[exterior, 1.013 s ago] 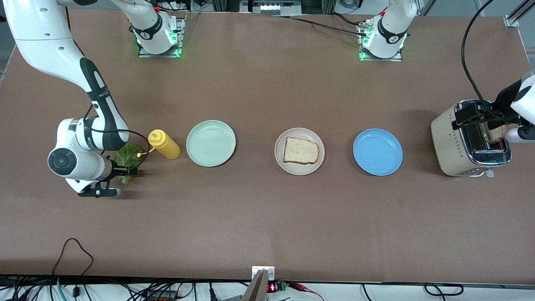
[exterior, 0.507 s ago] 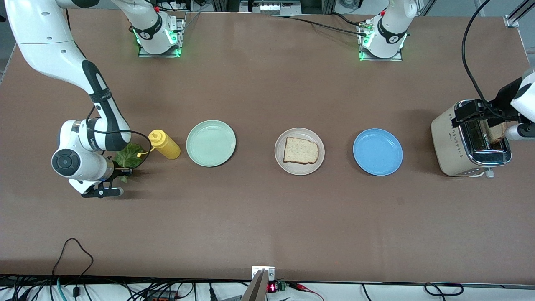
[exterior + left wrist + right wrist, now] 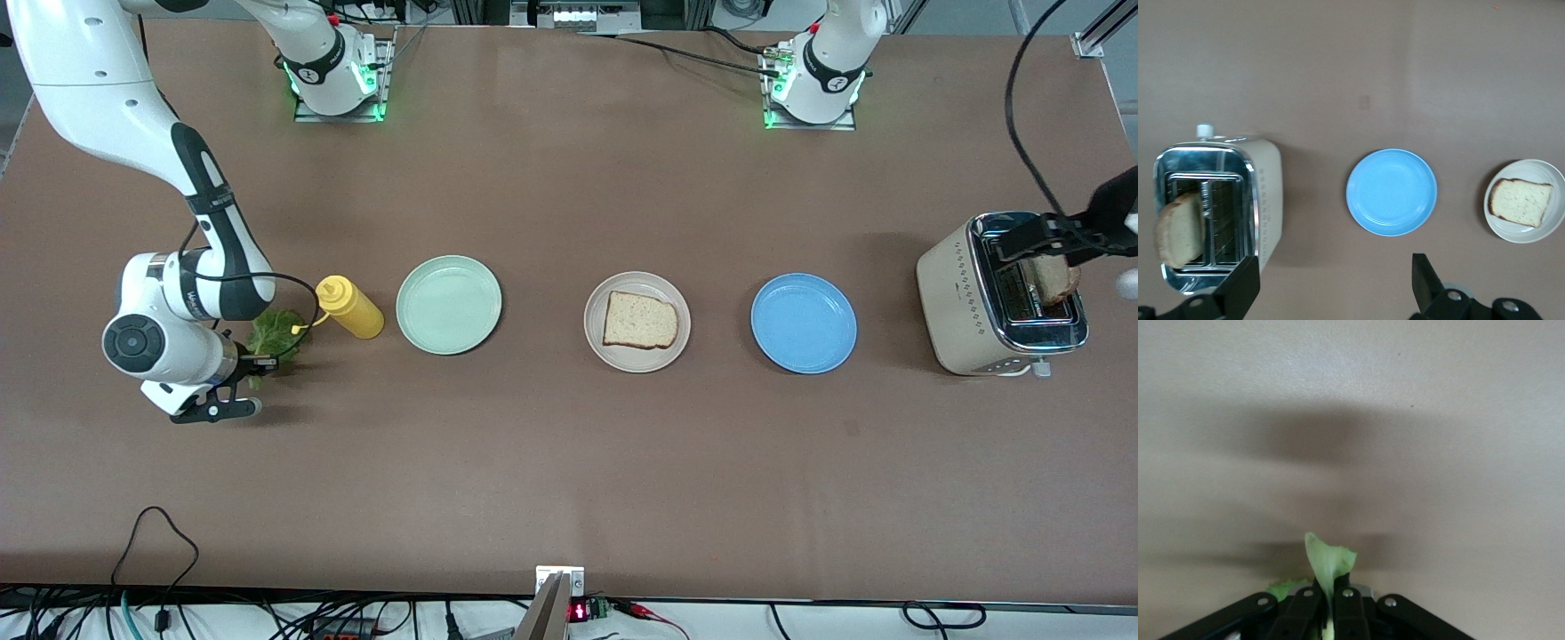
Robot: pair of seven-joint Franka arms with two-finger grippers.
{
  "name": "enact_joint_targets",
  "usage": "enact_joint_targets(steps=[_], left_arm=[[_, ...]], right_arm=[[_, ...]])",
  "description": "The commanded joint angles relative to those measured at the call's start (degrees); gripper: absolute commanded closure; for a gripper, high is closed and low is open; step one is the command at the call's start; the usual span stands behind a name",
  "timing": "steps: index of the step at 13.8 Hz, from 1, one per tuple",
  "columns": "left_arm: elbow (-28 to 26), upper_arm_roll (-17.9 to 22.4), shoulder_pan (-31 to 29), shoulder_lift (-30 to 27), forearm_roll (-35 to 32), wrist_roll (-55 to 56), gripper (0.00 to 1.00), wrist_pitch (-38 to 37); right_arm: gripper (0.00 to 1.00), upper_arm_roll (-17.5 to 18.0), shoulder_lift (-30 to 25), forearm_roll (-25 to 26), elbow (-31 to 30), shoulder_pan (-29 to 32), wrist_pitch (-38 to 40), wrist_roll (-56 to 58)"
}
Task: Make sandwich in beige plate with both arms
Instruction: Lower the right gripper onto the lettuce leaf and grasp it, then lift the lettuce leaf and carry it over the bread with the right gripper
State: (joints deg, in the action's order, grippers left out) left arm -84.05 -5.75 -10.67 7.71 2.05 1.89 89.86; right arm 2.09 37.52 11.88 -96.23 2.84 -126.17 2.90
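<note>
Brown table [image 3: 569,462], working the filling step: right gripper [image 3: 1327,608] pinching shut on lettuce [image 3: 271,331] beside mustard bottle [image 3: 349,308], left gripper [image 3: 1331,283] hanging wide open, empty, over toaster [image 3: 969,307]; needing next, probably, carrying lettuce onto bread slice [image 3: 640,320] lying in beige plate [image 3: 597,333].

Brown counter [image 3: 569,462] has a yellow squeeze bottle [image 3: 349,307] lying right beside a mint-green plate [image 3: 449,305], plus a blue plate [image 3: 804,323] near the cream toaster [image 3: 1000,293] at the left arm's end.
</note>
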Motion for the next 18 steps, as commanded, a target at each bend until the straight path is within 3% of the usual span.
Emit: enact_joint_targets(steps=[1,4,6,7,11,16,18], left_arm=[[0.55,-0.23,-1.89,-0.59,-0.81,-0.39,0.00,-0.82],[0.46,-0.23,-6.02,1.68,-0.99,-0.39,0.00,-0.65],[0.38,-0.05,-8.65,4.92,-1.43,-0.22,0.00,-0.73],[0.29,-0.14,-10.24,7.03,-3.17,-0.56,0.00,-0.91],[0.11,-0.14,-17.27,12.93,-3.45,-8.56,0.00,-0.91],[-0.42,-0.14,-19.57,17.41,-3.45,-9.53,0.00,-3.10],[-0.50,-0.14,-20.44,18.82,-3.45,-9.62,0.00,-3.20]], right_arm=[[1.00,0.99,-6.39,0.25,-0.63,0.33,7.22,3.50],[1.00,2.57,-13.77,-1.23,-0.28,0.76,16.89,5.71],[1.00,2.66,-17.46,-7.46,1.21,1.21,23.39,7.46],[1.00,2.66,-19.14,-8.27,1.74,1.12,26.38,7.82],[1.00,4.94,-21.70,-14.33,6.30,0.60,36.15,1.36],[1.00,19.07,-19.87,-14.34,8.60,-0.81,35.65,-26.39],[1.00,22.16,-18.20,-14.86,8.69,-3.08,30.83,-39.57]])
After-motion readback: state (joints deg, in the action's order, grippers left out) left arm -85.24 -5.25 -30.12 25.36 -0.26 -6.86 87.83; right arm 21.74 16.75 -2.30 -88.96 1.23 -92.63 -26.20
